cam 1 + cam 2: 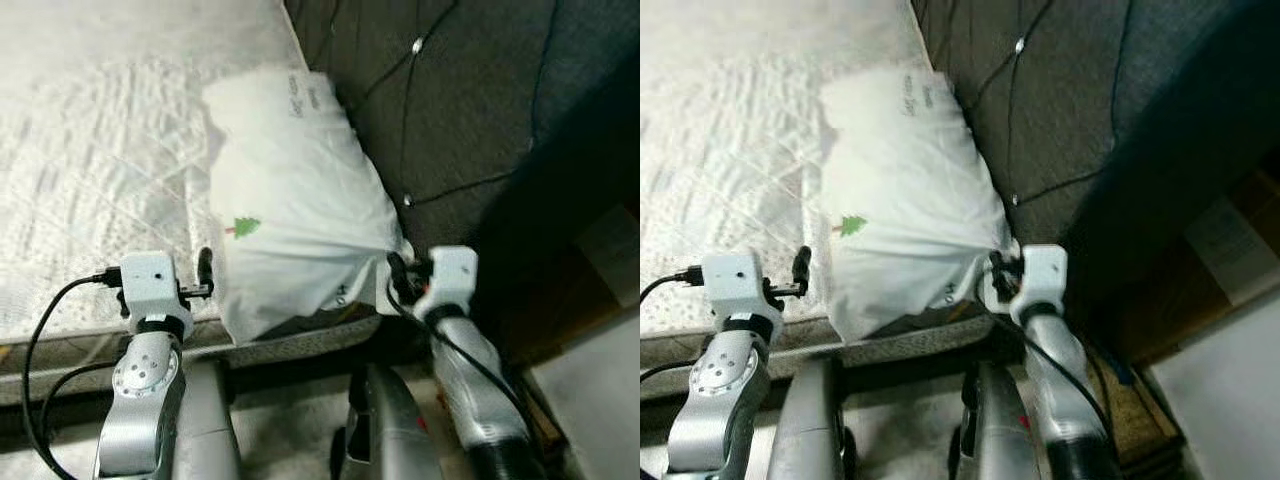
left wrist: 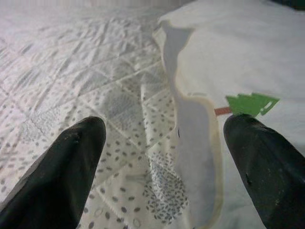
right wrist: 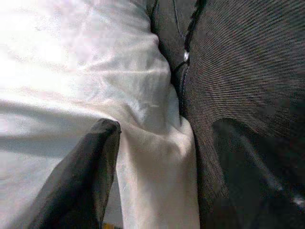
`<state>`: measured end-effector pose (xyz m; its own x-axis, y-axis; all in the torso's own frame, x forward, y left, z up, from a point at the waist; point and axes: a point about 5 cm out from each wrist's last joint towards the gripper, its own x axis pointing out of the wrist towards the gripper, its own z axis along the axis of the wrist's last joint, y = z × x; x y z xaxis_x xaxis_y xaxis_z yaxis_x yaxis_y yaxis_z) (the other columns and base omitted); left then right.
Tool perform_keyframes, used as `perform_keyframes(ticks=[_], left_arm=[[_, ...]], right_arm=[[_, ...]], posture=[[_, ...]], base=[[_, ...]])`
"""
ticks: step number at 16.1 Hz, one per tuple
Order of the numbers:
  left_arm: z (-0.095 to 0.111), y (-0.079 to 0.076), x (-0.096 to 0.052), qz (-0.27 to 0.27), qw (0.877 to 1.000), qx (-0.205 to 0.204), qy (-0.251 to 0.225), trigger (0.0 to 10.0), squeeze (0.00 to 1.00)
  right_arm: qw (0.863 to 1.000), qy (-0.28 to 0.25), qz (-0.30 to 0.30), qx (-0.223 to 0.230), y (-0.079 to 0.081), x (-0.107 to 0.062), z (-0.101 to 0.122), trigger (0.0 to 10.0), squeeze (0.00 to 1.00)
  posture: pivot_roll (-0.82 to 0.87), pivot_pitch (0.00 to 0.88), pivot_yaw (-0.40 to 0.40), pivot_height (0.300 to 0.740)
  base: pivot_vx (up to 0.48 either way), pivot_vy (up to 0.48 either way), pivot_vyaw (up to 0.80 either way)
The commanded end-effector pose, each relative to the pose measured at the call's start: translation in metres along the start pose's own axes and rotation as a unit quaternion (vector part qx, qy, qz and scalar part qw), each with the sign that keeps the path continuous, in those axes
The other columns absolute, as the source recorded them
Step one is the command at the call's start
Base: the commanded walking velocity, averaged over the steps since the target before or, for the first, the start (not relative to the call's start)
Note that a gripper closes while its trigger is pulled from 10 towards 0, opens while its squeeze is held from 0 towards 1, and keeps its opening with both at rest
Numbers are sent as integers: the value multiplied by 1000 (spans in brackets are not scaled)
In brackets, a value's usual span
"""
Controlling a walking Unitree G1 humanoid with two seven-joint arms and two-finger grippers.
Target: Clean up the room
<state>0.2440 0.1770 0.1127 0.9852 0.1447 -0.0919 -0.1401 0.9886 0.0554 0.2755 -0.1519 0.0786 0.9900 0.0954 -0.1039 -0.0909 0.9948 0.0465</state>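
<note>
A white pillow (image 1: 290, 200) with a small green tree label (image 1: 245, 227) lies at the head of the bed, leaning on the dark tufted headboard (image 1: 460, 100). My left gripper (image 2: 167, 138) is open at the pillow's near left edge, one finger over the quilted mattress (image 2: 71, 71) and the other on the pillow by the tree label (image 2: 250, 103). My right gripper (image 3: 167, 131) is open at the pillow's near right corner (image 3: 157, 157). One of its fingers rests on the pillow, the other lies against the headboard (image 3: 248, 71).
The white quilted mattress (image 1: 90, 150) stretches off to the left, its front edge close to my body. Right of the headboard there is a dark gap with a brown wooden piece (image 1: 600, 270) and a pale surface (image 1: 600, 400).
</note>
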Motion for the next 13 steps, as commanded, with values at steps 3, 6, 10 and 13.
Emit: perform_keyframes(ticks=[3, 6, 10, 13], left_arm=[[-4, -1, 2, -10, 1000, -4, 0, 10000, 0], [-4, -6, 4, -21, 1000, -16, -2, 10000, 0], [-2, -6, 3, -27, 999, -14, -15, 10000, 0], [-6, -5, -3, -31, 999, -10, -8, 10000, 0]], right_arm=[[1000, -13, -9, 8, -20, -15, 14, 10000, 1000], [1000, -8, 10, 8, -18, -19, 16, 10000, 1000], [999, -27, 20, 40, 2, -16, 28, 10000, 1000], [998, -33, 34, 51, 9, -21, 29, 10000, 1000]], posture=[[39, 5, -86, 592], [28, 0, -90, 592], [25, 17, -82, 592], [22, 13, -71, 592]], base=[[0, 0, 0], [0, 0, 0], [0, 0, 0], [0, 0, 0]])
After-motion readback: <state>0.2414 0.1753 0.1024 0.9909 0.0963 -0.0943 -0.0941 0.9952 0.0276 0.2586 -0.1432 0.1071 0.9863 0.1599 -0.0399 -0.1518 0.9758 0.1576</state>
